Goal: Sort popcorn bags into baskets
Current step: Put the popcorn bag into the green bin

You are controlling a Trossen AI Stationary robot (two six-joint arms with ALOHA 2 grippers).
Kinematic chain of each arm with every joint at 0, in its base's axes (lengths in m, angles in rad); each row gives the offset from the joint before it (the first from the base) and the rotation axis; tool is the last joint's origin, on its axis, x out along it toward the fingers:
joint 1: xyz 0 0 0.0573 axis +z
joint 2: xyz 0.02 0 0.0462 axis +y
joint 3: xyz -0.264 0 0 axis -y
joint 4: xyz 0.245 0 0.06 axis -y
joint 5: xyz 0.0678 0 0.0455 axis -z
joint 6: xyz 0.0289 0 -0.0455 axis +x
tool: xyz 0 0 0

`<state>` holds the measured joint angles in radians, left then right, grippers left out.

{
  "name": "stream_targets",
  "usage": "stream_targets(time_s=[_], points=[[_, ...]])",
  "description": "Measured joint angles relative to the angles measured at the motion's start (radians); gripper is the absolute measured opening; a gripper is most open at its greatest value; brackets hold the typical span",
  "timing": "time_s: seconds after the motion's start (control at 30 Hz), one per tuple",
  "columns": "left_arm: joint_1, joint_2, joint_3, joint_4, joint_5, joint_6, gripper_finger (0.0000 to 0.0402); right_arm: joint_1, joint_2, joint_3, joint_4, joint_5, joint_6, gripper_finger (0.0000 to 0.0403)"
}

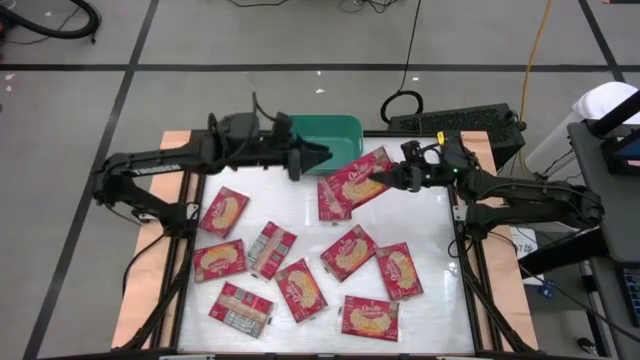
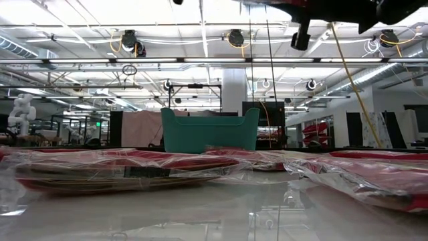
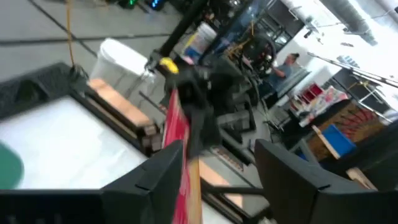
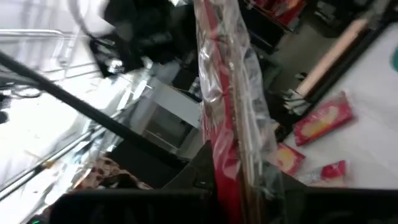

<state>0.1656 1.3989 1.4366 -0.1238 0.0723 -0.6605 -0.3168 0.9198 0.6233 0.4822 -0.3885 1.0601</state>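
The teal basket (image 1: 345,124) (image 2: 208,130) stands at the table's far edge. My left gripper (image 1: 322,156) (image 3: 217,155) hovers open at the basket's near left corner, with nothing between its fingers. My right gripper (image 1: 392,178) (image 4: 230,186) is just right of the basket, shut on a red popcorn bag (image 1: 352,184) (image 4: 224,93). The left wrist view shows this bag (image 3: 177,130) edge-on, farther off. Several more popcorn bags lie flat on the white tabletop, among them one at the left (image 1: 223,212) and one in the middle (image 1: 347,252). My right gripper pinches the popcorn bag between its two fingers at the end toward the table's right (image 1: 380,174) (image 4: 229,163). The fingers come in about level from the table's right side. The bag sticks out past them toward the basket, lifted clear of the table.
A second bag (image 1: 333,207) lies just under the held one. A black keyboard (image 1: 455,122) and cables sit behind the table's far right corner. Wooden strips (image 1: 140,300) line the table's left and right sides. The tabletop's near half is crowded with bags.
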Motion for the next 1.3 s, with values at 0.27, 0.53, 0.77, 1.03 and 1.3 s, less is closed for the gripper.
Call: stream_targets(time_s=[0.27,0.53,0.77,1.03,1.3], points=[[0.123,0.116,0.158,-0.128,0.150,0.056,0.0297,-0.011,0.124,0.215,-0.230,0.006,-0.142,0.0014],[0.219,0.143,0.181,-0.202,0.229,0.154,0.0301,-0.064,0.227,0.349,-0.303,0.051,-0.195,0.0014],[0.290,0.143,0.181,-0.280,0.302,0.190,0.0271,-0.086,0.246,0.382,-0.256,0.140,-0.237,0.0014],[0.364,0.143,0.181,-0.285,0.328,0.211,0.0269,-0.129,0.247,0.381,-0.228,0.180,-0.265,0.0021],[0.431,0.142,0.181,-0.298,0.427,0.227,0.0256,-0.136,0.263,0.380,-0.146,0.205,-0.320,0.0019]])
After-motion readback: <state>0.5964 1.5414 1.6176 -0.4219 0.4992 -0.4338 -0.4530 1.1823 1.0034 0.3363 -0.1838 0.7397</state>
